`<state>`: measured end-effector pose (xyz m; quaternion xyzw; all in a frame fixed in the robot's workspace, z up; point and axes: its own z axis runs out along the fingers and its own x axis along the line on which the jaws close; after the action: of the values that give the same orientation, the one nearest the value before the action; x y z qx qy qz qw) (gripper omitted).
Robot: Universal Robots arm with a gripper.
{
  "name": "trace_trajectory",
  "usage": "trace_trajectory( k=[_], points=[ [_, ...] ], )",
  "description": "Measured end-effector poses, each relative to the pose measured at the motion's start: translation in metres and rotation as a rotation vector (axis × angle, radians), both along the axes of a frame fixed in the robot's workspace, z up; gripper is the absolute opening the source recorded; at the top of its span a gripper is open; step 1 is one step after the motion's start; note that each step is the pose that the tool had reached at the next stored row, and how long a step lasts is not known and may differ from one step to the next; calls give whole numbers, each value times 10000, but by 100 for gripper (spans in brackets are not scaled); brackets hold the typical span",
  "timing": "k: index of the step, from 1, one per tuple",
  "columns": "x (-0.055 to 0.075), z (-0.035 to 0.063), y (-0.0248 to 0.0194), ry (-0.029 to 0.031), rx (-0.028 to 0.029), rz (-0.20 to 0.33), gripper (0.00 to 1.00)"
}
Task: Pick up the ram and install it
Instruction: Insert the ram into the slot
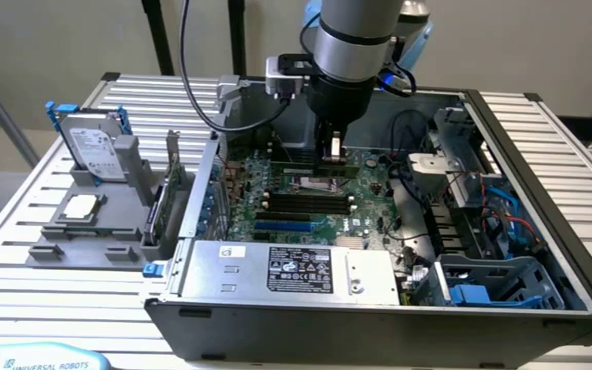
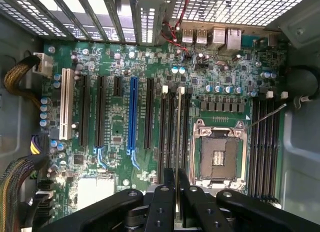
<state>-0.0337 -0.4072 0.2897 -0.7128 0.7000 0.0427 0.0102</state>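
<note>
The black two-fingered gripper (image 2: 178,184) clamps the thin green ram stick (image 2: 179,132) edge-on; slight misalignment over the black motherboard slots (image 2: 172,129) beneath risks jamming.

teach pendant (image 1: 31,361): "UNIVERSAL ROBOTS" (light blue, at the frame's lower edge)
power supply label (image 1: 301,270): print too small to read
hard drive label (image 1: 95,150): unreadable

Pincer (image 1: 333,151) closed on ram (image 1: 334,165) above motherboard (image 1: 307,202) in open case (image 1: 378,312)
</note>
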Motion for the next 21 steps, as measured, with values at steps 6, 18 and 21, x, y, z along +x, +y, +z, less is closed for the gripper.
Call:
trace_trajectory(
  k=[6,18,21],
  points=[
    [0,-78,0,-25,-185,0,14],
    [-3,-245,0,-73,-517,0,14],
    [-5,-300,0,-83,-567,0,14]
  ],
)
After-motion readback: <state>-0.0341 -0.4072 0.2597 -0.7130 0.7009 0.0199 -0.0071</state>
